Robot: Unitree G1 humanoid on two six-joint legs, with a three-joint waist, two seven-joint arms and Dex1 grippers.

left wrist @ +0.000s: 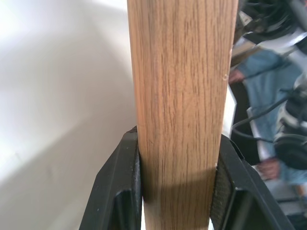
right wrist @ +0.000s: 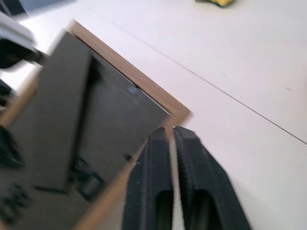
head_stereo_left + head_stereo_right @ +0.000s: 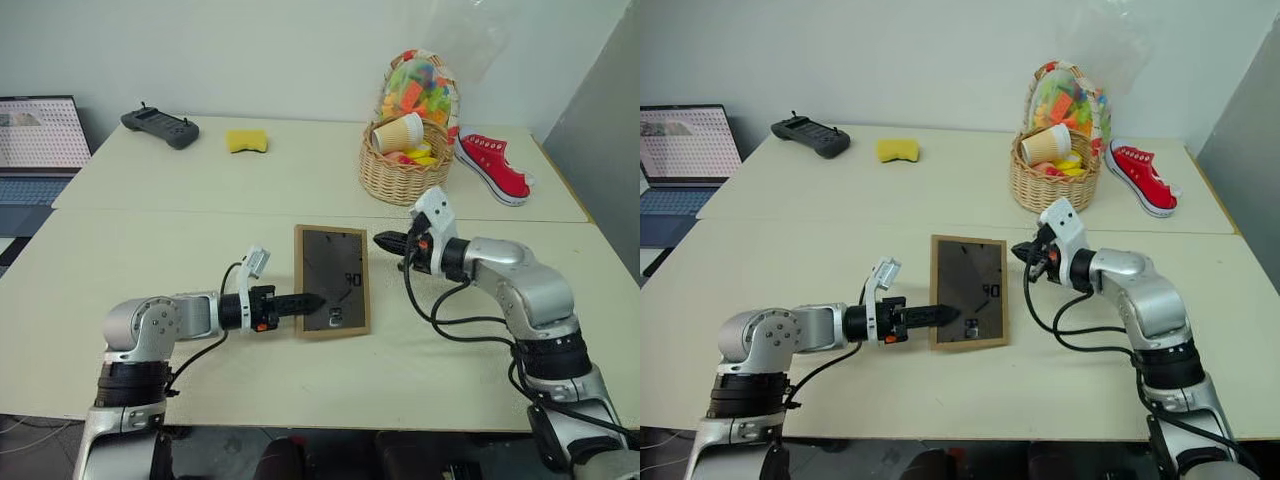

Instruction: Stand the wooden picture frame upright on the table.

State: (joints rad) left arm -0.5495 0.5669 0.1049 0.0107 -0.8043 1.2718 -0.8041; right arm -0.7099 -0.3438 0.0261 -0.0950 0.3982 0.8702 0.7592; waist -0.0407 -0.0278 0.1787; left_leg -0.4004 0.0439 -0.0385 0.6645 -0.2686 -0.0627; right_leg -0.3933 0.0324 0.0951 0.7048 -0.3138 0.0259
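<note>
The wooden picture frame point(image 3: 332, 281) is in the middle of the table point(image 3: 180, 245), its dark brown back with black marks turned up toward me. My left gripper point(image 3: 312, 300) is shut on the frame's left edge near the bottom. In the left wrist view the light wood edge point(image 1: 180, 86) fills the space between the two black fingers point(image 1: 120, 182). My right gripper point(image 3: 380, 241) hovers just beside the frame's top right corner, fingers barely parted with nothing between them. The right wrist view shows that corner point(image 2: 180, 112) just ahead of the tips.
A wicker basket point(image 3: 403, 170) with coloured toys and a paper cup point(image 3: 398, 132) stands behind the right arm, with a red shoe point(image 3: 493, 167) to its right. A yellow sponge point(image 3: 246, 140), a black controller point(image 3: 160, 127) and a laptop point(image 3: 40, 140) lie at the far left.
</note>
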